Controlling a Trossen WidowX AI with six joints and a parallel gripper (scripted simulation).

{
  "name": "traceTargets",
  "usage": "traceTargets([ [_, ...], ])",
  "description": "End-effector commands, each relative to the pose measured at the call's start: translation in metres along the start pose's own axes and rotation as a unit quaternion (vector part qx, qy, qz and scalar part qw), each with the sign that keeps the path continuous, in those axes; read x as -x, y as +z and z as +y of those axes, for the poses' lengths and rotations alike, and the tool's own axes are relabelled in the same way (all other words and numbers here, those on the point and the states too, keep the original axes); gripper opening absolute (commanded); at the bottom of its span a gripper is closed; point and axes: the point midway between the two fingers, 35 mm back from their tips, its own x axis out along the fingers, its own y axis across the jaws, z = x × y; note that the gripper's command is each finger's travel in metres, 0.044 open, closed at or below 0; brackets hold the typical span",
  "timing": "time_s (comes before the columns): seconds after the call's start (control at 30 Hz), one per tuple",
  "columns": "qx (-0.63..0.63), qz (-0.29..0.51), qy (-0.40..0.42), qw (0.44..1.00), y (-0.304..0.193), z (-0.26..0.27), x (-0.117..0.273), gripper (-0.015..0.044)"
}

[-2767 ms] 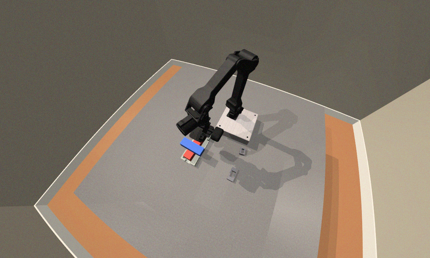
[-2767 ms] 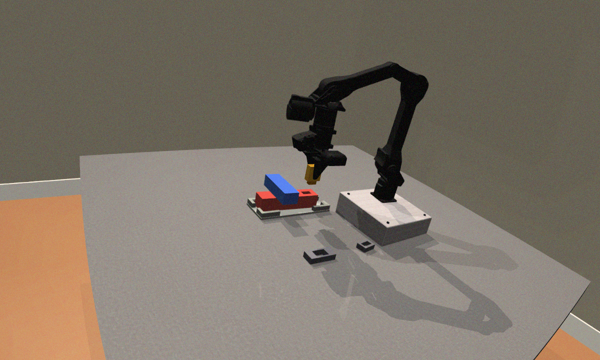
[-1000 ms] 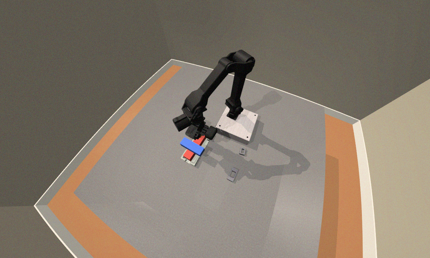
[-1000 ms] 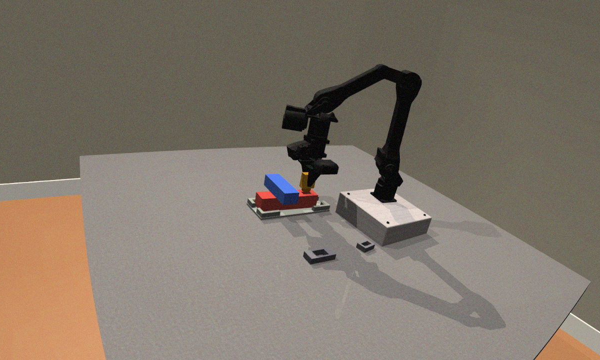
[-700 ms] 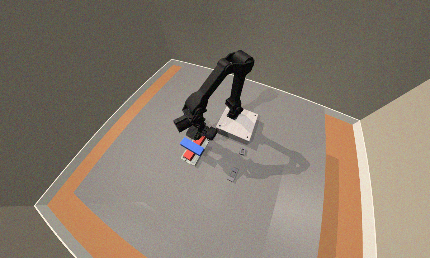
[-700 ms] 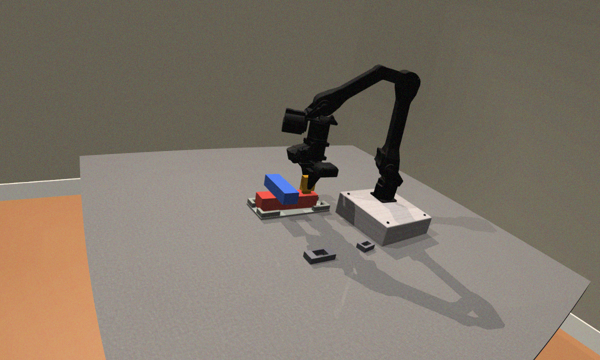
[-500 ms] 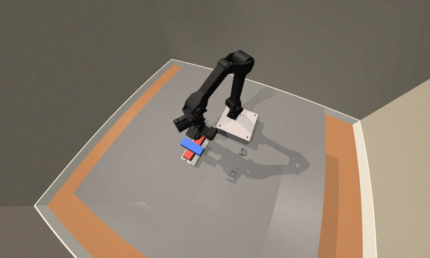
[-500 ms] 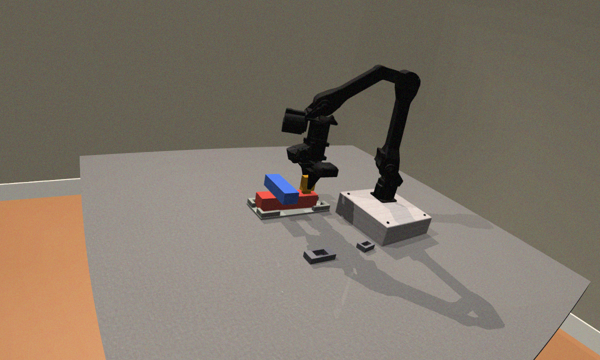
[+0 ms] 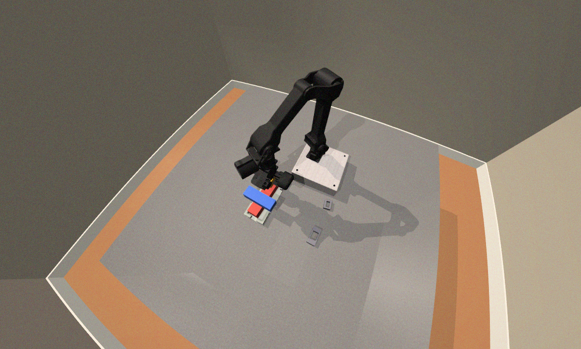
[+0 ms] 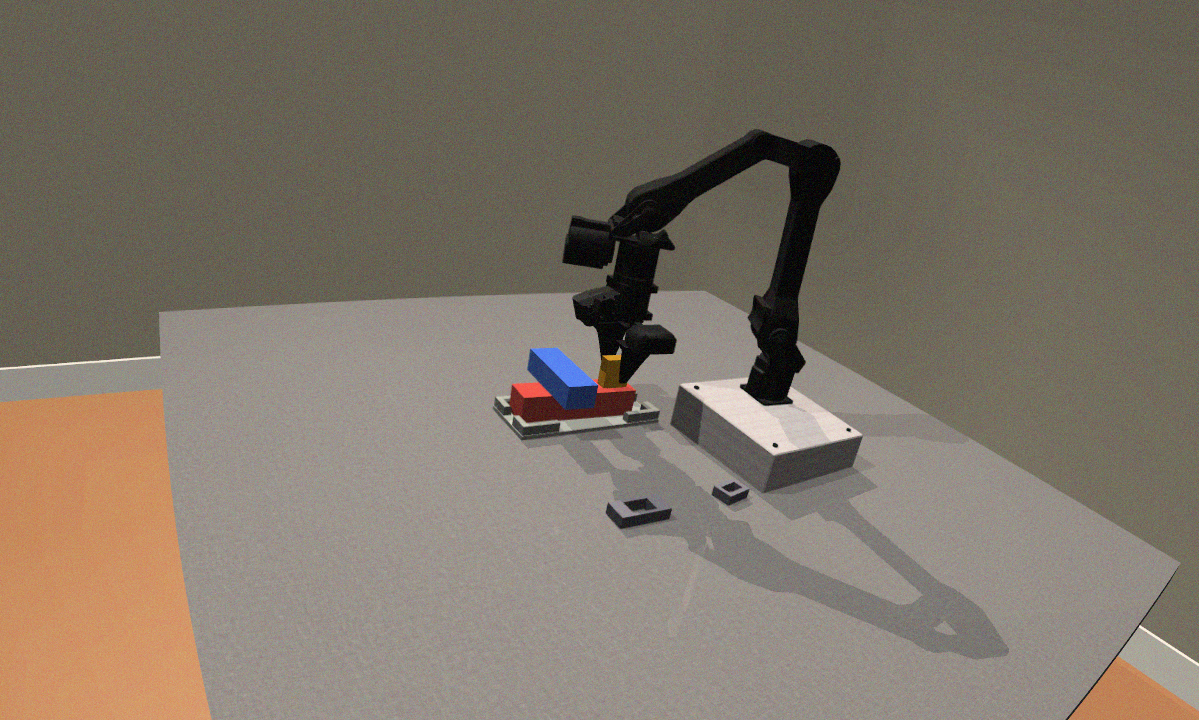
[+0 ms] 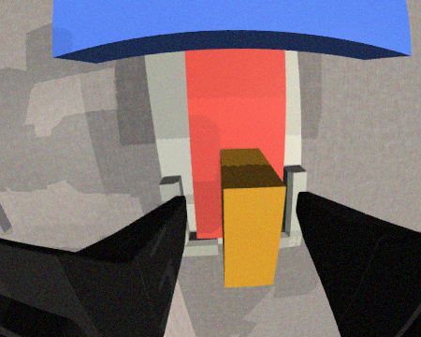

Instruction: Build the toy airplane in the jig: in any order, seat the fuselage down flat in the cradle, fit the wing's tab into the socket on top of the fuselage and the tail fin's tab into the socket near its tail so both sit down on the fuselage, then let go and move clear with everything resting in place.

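The red fuselage [image 9: 255, 210] [image 10: 531, 402] [image 11: 239, 80] lies flat in the pale cradle [image 10: 536, 428] [image 11: 166, 109]. The blue wing [image 9: 259, 198] [image 10: 576, 388] [image 11: 229, 16] lies across the top of the fuselage. The orange tail fin [image 10: 610, 370] [image 11: 253, 234] stands upright on the fuselage near its tail end. No gap shows under the fin; its tab and socket are hidden. My gripper [image 10: 615, 368] [image 11: 243, 204] is open around the fin, with a gap between each finger and the fin in the wrist view.
A larger grey holder [image 9: 309, 241] [image 10: 623, 516] and a smaller grey holder [image 9: 327, 208] [image 10: 729, 496], both with open pockets, lie on the table beside the cradle. The arm's pale base block [image 9: 318, 175] [image 10: 728, 429] stands beyond the cradle's tail end.
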Motion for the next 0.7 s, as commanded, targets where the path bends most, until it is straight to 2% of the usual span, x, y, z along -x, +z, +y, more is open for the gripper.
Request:
traceTargets([
  [0.0,0.000,0.000,0.000,1.000,0.000,0.000,0.000,0.0260],
  [0.13,0.000,0.000,0.000,1.000,0.002,-0.001,0.010,0.0260],
  [0.33,0.002,0.002,-0.001,1.000,0.001,0.000,0.088,0.0260],
  [0.67,0.002,0.002,-0.001,1.000,0.006,-0.002,0.091,0.0260],
])
